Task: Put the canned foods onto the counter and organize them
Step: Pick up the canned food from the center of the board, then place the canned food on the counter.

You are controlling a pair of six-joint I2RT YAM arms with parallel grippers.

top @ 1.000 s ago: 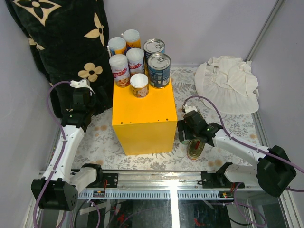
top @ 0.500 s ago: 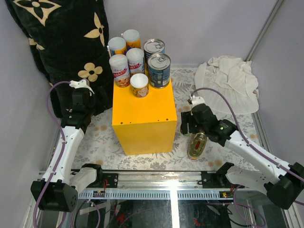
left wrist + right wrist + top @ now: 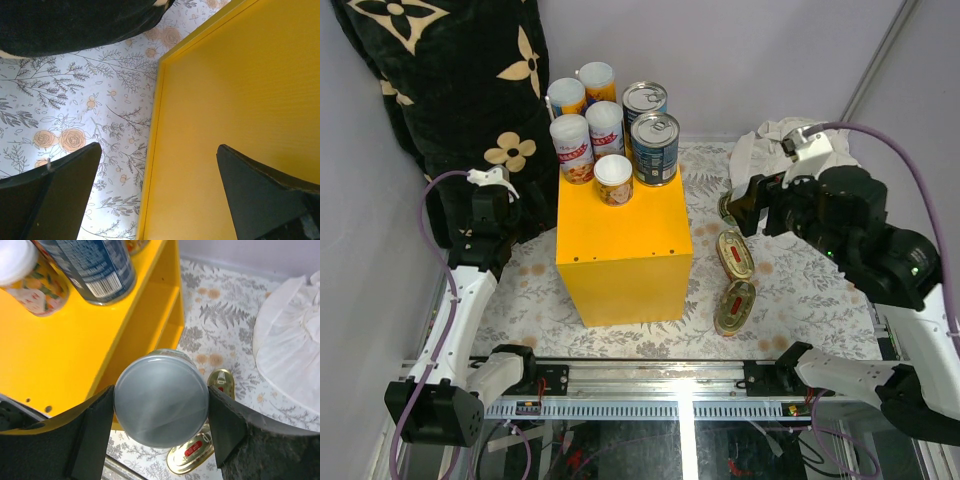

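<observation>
The left gripper (image 3: 157,150) hangs near the left wall of the counter (image 3: 620,250), its fingers wide apart. This smooth yellow box carries seven upright tins (image 3: 610,130) along its far edge, and the near half of its top is bare. To the right, two flat oval gold tins (image 3: 733,252) lie on the floral mat (image 3: 800,290), and above them the raised right gripper (image 3: 161,405) clamps a round silver-ended can (image 3: 161,385).
</observation>
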